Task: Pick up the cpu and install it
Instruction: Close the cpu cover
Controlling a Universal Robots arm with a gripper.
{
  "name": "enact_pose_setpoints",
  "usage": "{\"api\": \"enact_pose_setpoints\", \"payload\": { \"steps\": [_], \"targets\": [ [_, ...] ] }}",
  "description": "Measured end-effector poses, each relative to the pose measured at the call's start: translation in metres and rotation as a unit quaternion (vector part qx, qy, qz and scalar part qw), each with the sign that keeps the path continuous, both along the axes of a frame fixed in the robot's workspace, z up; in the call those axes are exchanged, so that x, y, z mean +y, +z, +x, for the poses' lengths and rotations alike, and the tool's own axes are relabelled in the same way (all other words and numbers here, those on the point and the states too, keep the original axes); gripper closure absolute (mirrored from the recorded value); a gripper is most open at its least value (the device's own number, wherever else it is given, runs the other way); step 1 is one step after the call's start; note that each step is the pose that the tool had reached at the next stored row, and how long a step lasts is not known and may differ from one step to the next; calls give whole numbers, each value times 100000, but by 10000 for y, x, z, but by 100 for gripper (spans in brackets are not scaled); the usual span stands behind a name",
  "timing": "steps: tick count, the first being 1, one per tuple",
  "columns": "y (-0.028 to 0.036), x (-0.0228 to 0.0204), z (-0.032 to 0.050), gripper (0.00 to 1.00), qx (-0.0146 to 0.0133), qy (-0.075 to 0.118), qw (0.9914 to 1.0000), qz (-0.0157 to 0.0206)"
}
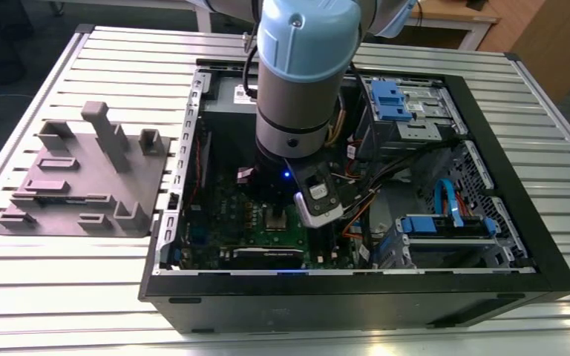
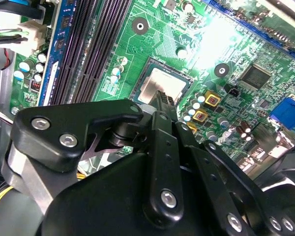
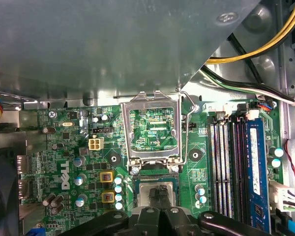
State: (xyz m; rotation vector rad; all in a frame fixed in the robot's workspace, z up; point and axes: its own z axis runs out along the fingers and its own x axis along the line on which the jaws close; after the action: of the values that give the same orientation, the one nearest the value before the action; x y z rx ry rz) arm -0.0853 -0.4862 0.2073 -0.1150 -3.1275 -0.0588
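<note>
We are gripping nothing: our gripper [image 1: 278,216] is reaching down into the open computer case [image 1: 355,297] in the exterior view, its fingers sitting over the socket area of the green motherboard [image 1: 228,222], and the arm [image 1: 300,81] above is hiding how the fingers stand. In that same view we are seeing the case lying on its side on a slatted metal table [image 1: 57,289], with a grey plastic fixture of blocks and posts [image 1: 82,182] resting on the table toward the exterior view's left, well apart from the gripper, and blue drive brackets [image 1: 444,225] inside the case toward the exterior view's right. Moving to the second wrist view, we are looking past the black gripper linkage [image 2: 157,162] at the cpu [image 2: 160,88], a small silver-grey square lying flat in its socket on the motherboard [image 2: 226,64]; the black fingertips [image 2: 166,101] are meeting the chip's near edge, and they are not pinching it. Dark memory slots [image 2: 96,39] are running beside the socket. In the first wrist view, we are seeing the cpu [image 3: 146,192] seated in the socket with a fingertip [image 3: 161,194] lying across its top, the metal load plate [image 3: 154,129] standing flipped open just beyond it, memory slots [image 3: 231,167] to one side, and yellow and black cables [image 3: 255,44] trailing over the case wall.
</note>
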Motion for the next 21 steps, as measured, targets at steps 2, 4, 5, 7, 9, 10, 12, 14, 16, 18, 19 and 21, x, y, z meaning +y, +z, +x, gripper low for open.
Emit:
{"api": "enact_pose_setpoints", "payload": {
  "steps": [2,4,5,7,9,10,12,14,16,18,19,21],
  "targets": [
    [0,0,0,90,-1,-3,100000,2],
    [1,0,0,90,0,-1,100000,2],
    [3,0,0,90,0,-1,100000,-5],
    [12,0,0,90,7,-1,100000,-16],
    [27,0,0,90,3,-2,100000,-7],
    [39,0,0,90,1,-2,100000,-5],
    [65,0,0,90,2,-5,100000,-3],
    [99,0,0,90,-1,-10,100000,3],
    [152,1,0,90,1,-30,100000,-1],
    [235,2,0,90,2,-49,100000,-2],
    [274,3,0,90,-3,-66,100000,6],
    [353,5,0,90,1,-117,100000,-2]
  ]
}}
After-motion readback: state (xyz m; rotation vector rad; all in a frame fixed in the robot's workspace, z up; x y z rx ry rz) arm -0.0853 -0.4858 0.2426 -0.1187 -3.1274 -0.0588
